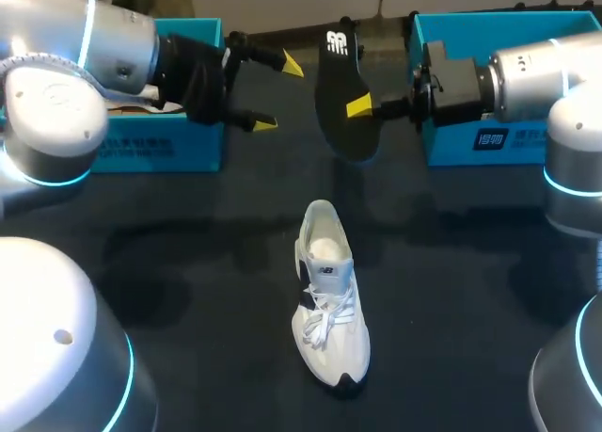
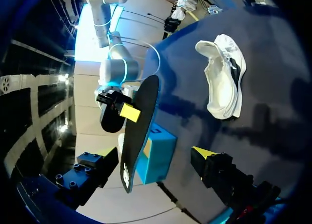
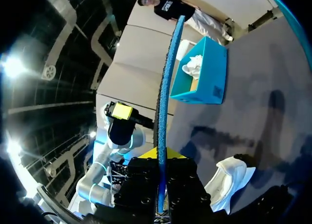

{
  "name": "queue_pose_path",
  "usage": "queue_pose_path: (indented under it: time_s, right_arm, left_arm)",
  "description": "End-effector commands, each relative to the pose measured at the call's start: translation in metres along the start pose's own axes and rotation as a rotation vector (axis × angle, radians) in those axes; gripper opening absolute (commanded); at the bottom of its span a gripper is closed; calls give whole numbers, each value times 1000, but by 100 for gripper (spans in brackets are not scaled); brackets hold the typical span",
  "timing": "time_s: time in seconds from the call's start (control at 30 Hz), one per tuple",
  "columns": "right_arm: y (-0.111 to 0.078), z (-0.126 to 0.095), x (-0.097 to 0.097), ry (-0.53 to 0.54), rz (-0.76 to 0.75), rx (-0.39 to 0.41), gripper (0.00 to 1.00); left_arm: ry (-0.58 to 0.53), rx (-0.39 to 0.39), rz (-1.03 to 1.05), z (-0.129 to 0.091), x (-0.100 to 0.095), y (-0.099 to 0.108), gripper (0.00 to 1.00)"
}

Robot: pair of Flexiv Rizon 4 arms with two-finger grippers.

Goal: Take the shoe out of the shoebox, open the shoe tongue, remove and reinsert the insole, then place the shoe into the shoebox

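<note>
Looking down from the head view, I see my right tool [image 1: 362, 107] clamped on the flat black foam insole [image 1: 343, 93], holding it in the air beyond the heel end of the white lace-up sneaker [image 1: 329, 333]. The sneaker stands on its sole on the dark tabletop [image 1: 188, 263], free of both arms, its laces loose and its collar gaping. My left tool [image 1: 277, 94] hangs with its fingers spread and empty, beyond the sneaker and to its left. Two teal cardboard shoeboxes [image 1: 188, 140] sit farther off than the sneaker, one on each side.

In the left wrist view the insole looks long and thin, pinched near its middle.

The right wrist view shows it edge-on between my fingers, one face blue, and so slim it is likely to flex.

I judge reinsertion the risky part. Nothing steadies the sneaker, so a push from the insole could slide or tip it. The soft sheet could also buckle at the collar or twist in my pinch.
</note>
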State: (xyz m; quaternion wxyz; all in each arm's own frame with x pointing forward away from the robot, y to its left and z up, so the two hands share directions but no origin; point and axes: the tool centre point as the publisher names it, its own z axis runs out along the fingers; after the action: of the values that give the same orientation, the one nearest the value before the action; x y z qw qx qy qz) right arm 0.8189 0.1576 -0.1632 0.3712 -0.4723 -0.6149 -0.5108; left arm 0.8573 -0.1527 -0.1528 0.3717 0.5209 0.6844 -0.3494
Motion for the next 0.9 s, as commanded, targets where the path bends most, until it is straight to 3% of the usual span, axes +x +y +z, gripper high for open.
queue_pose_path:
  time_s: [0.03,0.13,0.27,0.33,0.37,0.53,0.9]
  right_arm:
    - [0,1,0,-1,0,-2,0]
    - [-1,4,4,-68,-27,12,0]
    - [-12,-1,-2,-49,-102,-13,0]
    - [-15,-2,-4,-49,-119,-21,0]
    - [-20,-5,-8,-41,-145,-38,0]
    - [-28,-8,-8,-52,-215,-44,0]
    - [-32,-7,-10,-47,-254,-55,0]
  left_arm:
    - [28,0,1,-2,0,0,100]
    - [73,-12,-66,0,3,0,100]
    - [189,-113,-168,0,23,-5,100]
    - [207,-117,-193,-2,27,-7,100]
    - [273,-164,-269,-3,36,-11,100]
    - [395,-231,-442,-8,53,-22,100]
    - [404,-246,-445,-9,55,-23,100]
